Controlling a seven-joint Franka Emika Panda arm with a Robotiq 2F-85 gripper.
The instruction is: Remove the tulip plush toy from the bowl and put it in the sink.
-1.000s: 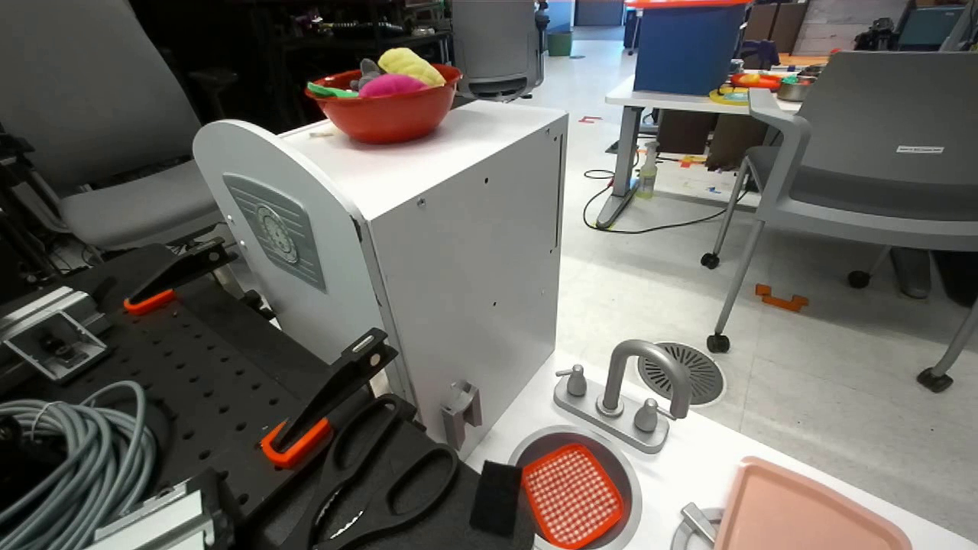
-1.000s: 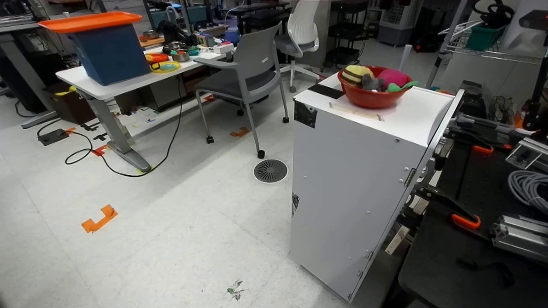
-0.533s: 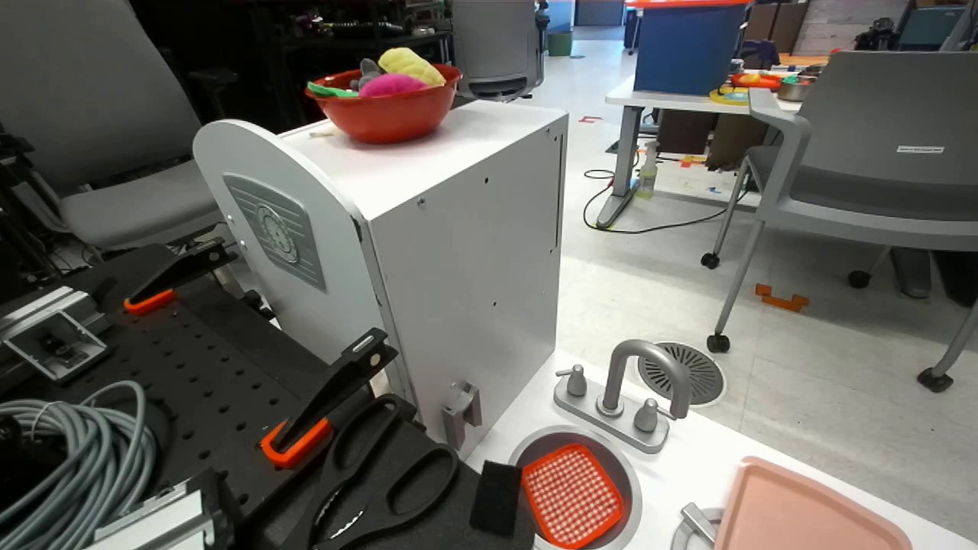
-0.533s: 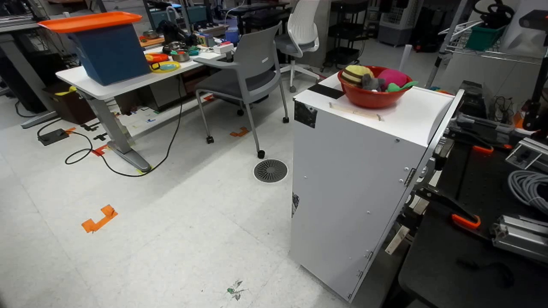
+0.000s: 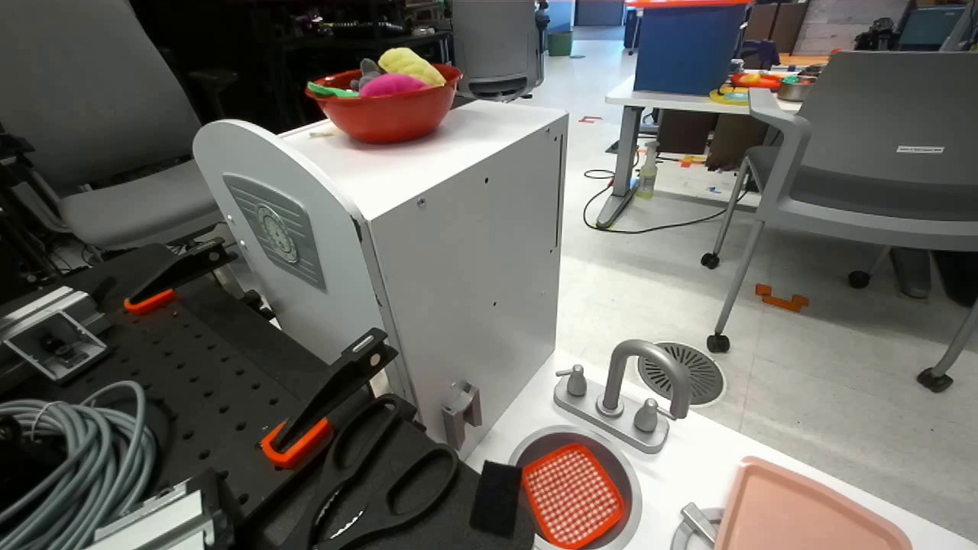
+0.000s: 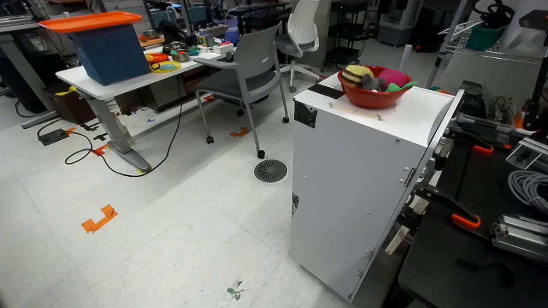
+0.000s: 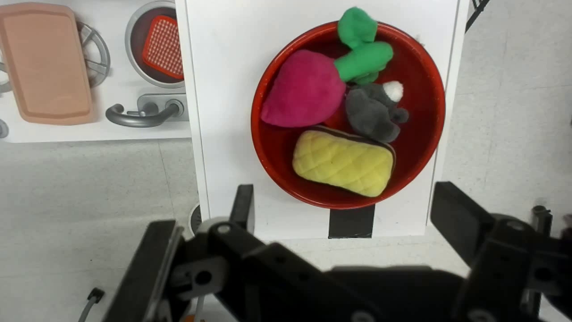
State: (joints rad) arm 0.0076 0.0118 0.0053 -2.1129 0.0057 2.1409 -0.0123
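Observation:
The tulip plush toy [image 7: 306, 89] lies in the red bowl [image 7: 422, 129], its magenta head at one side and its green stem reaching over the rim. It also shows in both exterior views [image 5: 392, 85] [image 6: 393, 78]. The bowl stands on top of a white cabinet [image 5: 474, 260]. The round sink [image 5: 633, 504] sits lower, beside the cabinet, with a red-and-white gridded piece [image 5: 574, 495] inside; it also shows in the wrist view [image 7: 130, 49]. My gripper [image 7: 347, 203] is wide open and empty, above the bowl's near side in the wrist view. Neither exterior view shows it.
A yellow quilted toy [image 7: 344, 161] and a grey plush toy [image 7: 373, 114] share the bowl with the tulip. A grey faucet [image 5: 649, 374] rises beside the sink. A pink tray [image 5: 802, 512] lies on the same white counter. Black clamps [image 5: 336, 389] stand near the cabinet.

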